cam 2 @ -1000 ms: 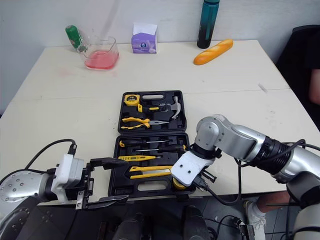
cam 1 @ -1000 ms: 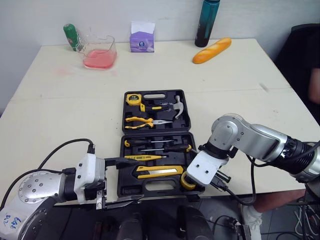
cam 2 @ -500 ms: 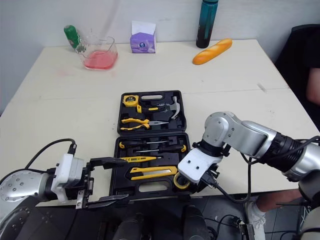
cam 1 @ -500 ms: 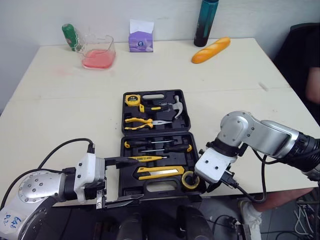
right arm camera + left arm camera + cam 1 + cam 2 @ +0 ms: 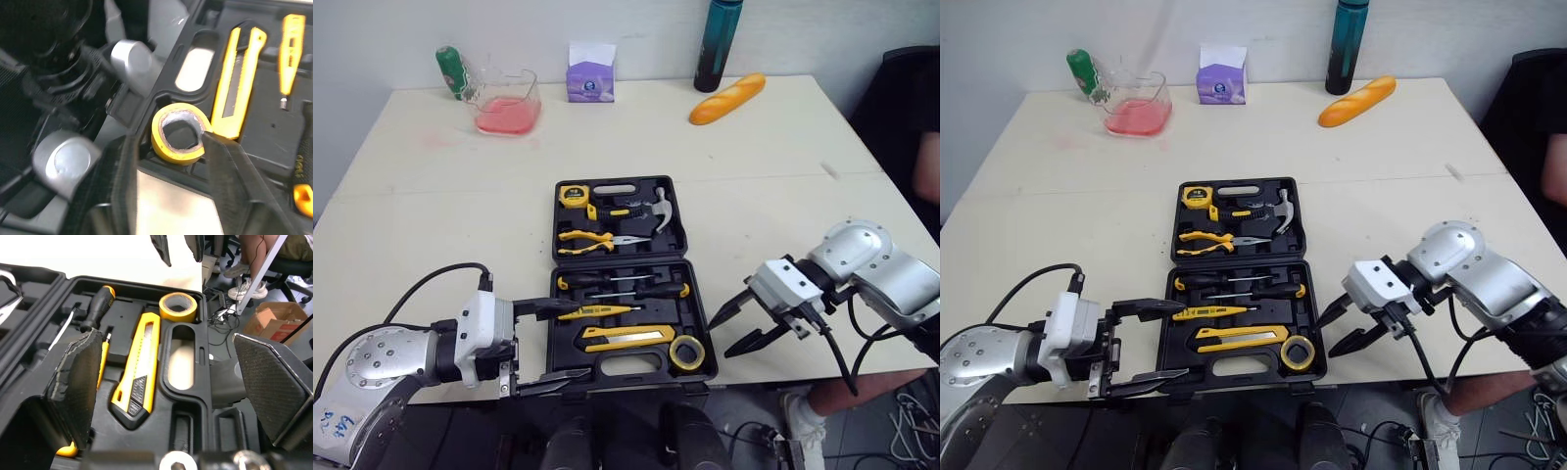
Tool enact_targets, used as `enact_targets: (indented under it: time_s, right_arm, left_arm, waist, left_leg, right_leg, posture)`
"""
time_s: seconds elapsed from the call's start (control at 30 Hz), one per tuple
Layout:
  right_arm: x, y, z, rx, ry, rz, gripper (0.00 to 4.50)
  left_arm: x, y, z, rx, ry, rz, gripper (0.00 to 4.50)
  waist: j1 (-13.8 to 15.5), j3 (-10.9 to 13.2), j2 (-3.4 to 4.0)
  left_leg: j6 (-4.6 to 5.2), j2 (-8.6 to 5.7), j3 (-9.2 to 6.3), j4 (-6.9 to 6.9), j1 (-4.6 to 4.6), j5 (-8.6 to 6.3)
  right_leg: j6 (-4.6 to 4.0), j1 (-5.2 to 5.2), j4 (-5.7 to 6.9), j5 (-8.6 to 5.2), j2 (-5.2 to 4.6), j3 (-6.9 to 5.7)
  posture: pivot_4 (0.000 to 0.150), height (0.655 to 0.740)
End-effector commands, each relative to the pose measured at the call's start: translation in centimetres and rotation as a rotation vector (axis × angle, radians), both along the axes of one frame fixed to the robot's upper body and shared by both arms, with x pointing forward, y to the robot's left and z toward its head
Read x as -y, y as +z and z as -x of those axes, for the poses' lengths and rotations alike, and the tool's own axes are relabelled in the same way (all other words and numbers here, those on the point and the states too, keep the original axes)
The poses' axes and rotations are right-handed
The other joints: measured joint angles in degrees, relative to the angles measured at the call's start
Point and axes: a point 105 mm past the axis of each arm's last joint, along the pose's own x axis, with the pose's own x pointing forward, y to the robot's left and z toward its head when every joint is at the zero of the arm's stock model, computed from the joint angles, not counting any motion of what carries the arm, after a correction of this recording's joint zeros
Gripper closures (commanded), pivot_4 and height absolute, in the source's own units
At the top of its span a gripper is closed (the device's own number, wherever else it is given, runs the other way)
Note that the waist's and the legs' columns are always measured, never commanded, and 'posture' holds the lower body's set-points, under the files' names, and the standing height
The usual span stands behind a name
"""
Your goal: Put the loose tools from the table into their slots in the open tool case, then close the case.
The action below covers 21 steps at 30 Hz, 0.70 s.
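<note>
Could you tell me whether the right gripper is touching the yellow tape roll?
Apart: the left eye view shows the case rim between the open right gripper and the yellow tape roll.

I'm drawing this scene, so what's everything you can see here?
table: one, cream
tool case: one, black, open, mid-table
tape measure, hammer, pliers: one each, case's far half
screwdrivers: two, black-handled, near half
tester pen, utility knife, tape roll: one each, yellow, near half
green bottle, pink-filled container, purple box, dark bottle, orange bread: one each, table's far edge
person: one, right of table
left gripper: one, black, open, over case's near-left corner
right gripper: one, black, open, right of case
</note>
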Motion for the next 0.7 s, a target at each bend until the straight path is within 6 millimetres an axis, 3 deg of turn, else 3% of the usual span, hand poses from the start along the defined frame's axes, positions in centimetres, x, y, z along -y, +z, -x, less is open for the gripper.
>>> enact_targets:
  time_s: [0.03, 0.2, 0.4, 0.7]
  right_arm:
    - [-0.4, 1.3, 0.8, -0.017, 0.002, -0.121, 4.33]
    - [-1.4, 0.2, 1.2, -0.045, -0.068, -0.231, 4.42]
    - [-3.4, -2.5, 2.3, -0.029, -0.025, -0.252, 4.42]
    - [-3.9, -5.5, 1.6, -0.022, -0.054, -0.242, 4.42]
  left_arm:
    - [-0.3, 0.6, -0.2, 0.026, -0.013, -0.007, 0.00]
    - [-0.2, 0.7, 0.0, 0.014, -0.060, -0.007, 0.00]
    - [0.4, 0.4, 0.8, 0.014, -0.135, -0.029, 0.00]
    - [0.4, 0.3, 1.2, 0.022, -0.146, -0.042, 0.00]
  waist:
    - [0.13, 0.00, 0.00]
    - [0.17, -0.03, -0.05]
    - [0.12, -0.04, -0.06]
    - [0.16, -0.07, -0.11]
  left_leg:
    - [0.00, 0.01, 0.00, 0.00, 0.00, 0.00]
    - [0.00, 0.00, 0.00, 0.00, 0.00, 0.00]
    - [-0.01, 0.00, 0.00, 0.00, 0.01, 0.00]
    - [-0.01, -0.01, 0.00, 0.01, 0.03, 0.00]
  right_leg:
    - [0.00, 0.00, 0.00, 0.00, 0.01, 0.00]
    - [0.01, 0.01, 0.00, 0.00, 0.00, 0.01]
    - [0.01, 0.03, 0.01, 0.00, 0.01, 0.01]
    - [0.00, 0.03, 0.02, 0.00, 0.03, 0.01]
  posture:
    - [0.150, 0.7400]
    - [0.150, 0.7400]
    - [0.150, 0.7400]
    - [0.150, 0.7400]
